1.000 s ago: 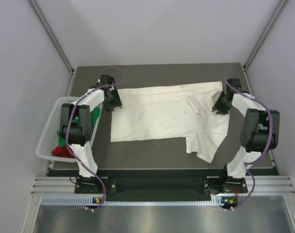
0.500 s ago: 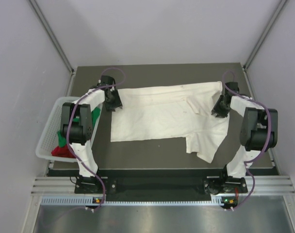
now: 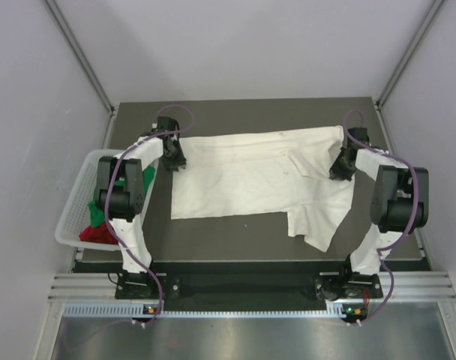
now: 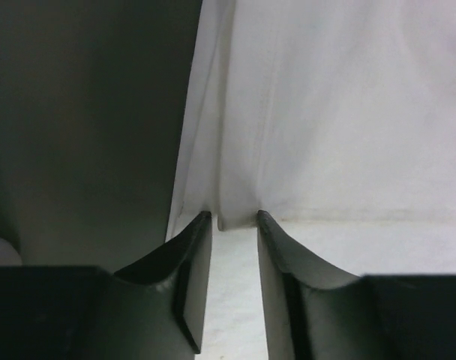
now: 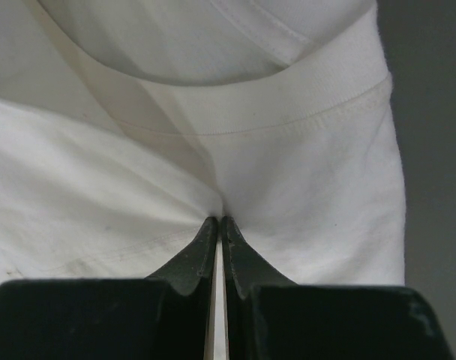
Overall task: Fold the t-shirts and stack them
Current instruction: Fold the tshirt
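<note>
The dark surface (image 3: 235, 240) carries the cream-white t-shirt (image 3: 243, 180), spread nearly flat between the two arms, with one sleeve flopped toward the near right. It is light, limp cloth that I expect to sag and drag rather than hold shape, so I judge hems and corners the best places to take it (a mid-panel pinch would only bunch it). The white basket (image 3: 72, 217) hangs off the left edge, with the green t-shirt (image 3: 148, 180) and red t-shirt (image 3: 97, 234) heaped inside.

Both arms reach forward and bend down to the shirt's far corners. The right end effector (image 5: 219, 220) is pressed together on the cream cloth below the collar band, which puckers at its tips. The left end effector (image 4: 233, 219) is narrowly spread, the shirt's left edge sitting at its tips.
</note>
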{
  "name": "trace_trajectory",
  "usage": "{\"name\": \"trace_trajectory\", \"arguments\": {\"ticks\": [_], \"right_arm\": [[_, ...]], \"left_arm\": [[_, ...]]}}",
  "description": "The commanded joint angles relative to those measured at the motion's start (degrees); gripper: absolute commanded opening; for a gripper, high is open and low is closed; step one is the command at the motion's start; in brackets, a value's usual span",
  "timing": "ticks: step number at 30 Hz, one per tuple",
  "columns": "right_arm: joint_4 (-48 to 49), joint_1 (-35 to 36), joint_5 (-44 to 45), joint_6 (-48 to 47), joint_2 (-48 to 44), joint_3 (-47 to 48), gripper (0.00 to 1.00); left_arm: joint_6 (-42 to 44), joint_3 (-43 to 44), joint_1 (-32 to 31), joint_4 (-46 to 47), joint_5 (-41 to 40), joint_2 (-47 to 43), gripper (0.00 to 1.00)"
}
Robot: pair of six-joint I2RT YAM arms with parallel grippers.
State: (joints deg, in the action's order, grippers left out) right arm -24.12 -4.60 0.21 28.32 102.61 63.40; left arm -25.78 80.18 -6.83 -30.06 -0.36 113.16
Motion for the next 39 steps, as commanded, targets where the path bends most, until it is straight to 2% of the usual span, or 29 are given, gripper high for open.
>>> {"name": "trace_trajectory", "arguments": {"ticks": [1,6,7,15,21,28,34,39], "right_arm": [[1.8,0.5,2.0,0.0,-0.2,-0.8,0.00],[1.3,0.4,1.7,-0.5,-1.1,-0.2,0.00],[1.2,0.4,1.6,-0.4,-1.2,-0.1,0.00],[0.5,0.5,0.9,-1.3,-2.2,1.1,0.00],[-1.7,-0.1,1.5,-2.7,-2.6,6.4,0.00],[-1.5,-0.6,-2.1,-4.1,-1.8,13.7,0.00],[5.3,-1.5,-8.7,-3.4,-1.1,18.2,0.00],[14.7,-4.1,-15.8,2.3,0.5,21.9,0.00]], "left_arm": [[0.2,3.2,-0.1,0.4,-2.3,1.8,0.33],[-0.1,3.6,-0.1,0.7,-2.3,2.1,0.09],[-0.1,3.7,-0.2,0.7,-2.5,2.1,0.00],[-1.5,4.8,-0.1,0.3,-3.2,2.1,0.00],[-1.9,11.0,-0.1,-2.9,-4.1,3.5,0.00],[-2.7,18.7,-0.1,-5.4,-6.4,5.8,0.00],[-3.1,27.5,0.1,-6.5,-9.2,9.6,0.00],[-4.2,32.7,0.7,-5.3,-11.2,11.9,0.00]]}}
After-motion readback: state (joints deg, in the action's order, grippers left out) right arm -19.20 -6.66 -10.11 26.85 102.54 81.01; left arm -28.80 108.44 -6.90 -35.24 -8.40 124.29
